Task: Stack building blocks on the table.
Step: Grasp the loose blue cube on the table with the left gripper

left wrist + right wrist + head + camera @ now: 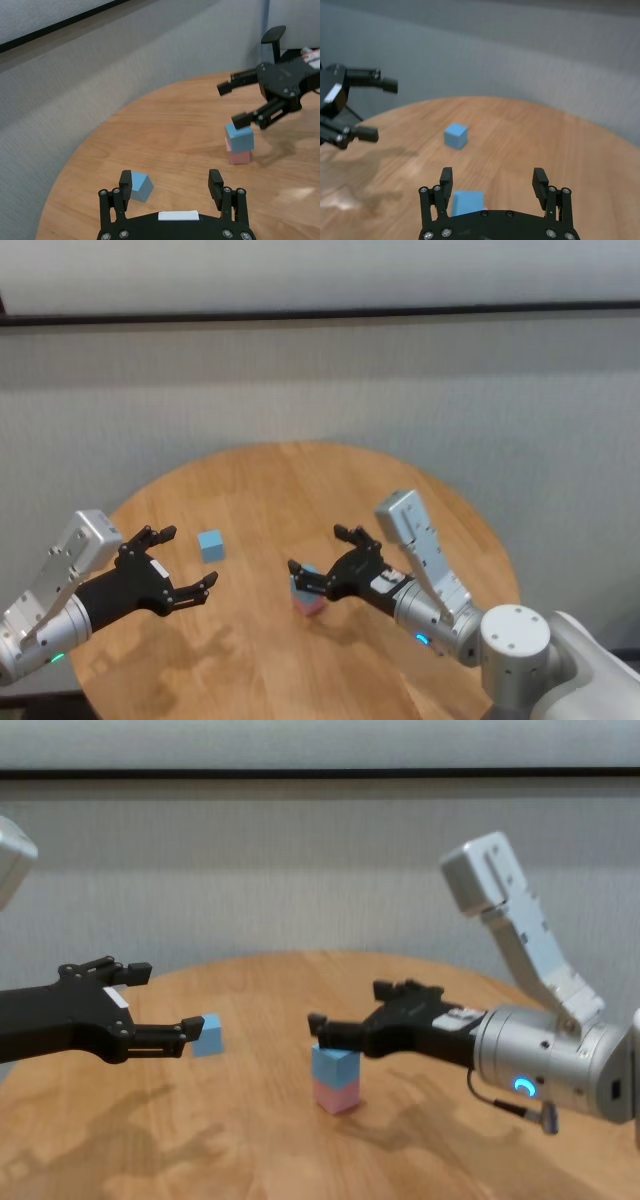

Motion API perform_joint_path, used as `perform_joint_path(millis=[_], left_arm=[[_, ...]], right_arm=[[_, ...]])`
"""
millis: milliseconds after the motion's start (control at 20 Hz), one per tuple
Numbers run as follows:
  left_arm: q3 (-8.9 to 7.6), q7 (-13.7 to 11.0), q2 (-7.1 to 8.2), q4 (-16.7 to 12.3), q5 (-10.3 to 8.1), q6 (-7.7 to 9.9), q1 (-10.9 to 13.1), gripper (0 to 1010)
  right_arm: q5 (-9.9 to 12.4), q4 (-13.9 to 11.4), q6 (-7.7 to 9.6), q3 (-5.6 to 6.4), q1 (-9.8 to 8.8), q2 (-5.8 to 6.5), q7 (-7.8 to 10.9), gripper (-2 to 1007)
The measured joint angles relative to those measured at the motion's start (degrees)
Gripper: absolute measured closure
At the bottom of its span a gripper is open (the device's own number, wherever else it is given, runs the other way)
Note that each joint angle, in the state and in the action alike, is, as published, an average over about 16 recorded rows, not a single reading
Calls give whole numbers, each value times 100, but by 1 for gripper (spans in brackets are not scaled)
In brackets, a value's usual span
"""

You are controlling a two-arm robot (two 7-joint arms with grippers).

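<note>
Round wooden table (260,490), grey wall behind.

Near the middle: a two-block stack. Pale pink block (336,1095) on the wood, light blue block (334,1065) sitting on top of it, edges slightly off square with the pink one.

Right gripper (362,1011) hovers just over the stack, fingers spread, holding nothing. One fingertip (240,118) looks very close to the blue block's top corner; contact or a thin gap, the angle will not settle it.

Second light blue block (211,545) stands alone on the table, left of the stack and a little farther back, well apart from it.

Left gripper (185,562) above the left part of the table, just near of the loose block, fingers spread wide, empty.
</note>
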Motion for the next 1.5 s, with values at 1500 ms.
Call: perform_joint_path(millis=[1500], left_arm=[[139, -17, -241, 888, 179, 9, -621, 8]], right_arm=[[133, -730, 186, 319, -294, 510, -109, 1]])
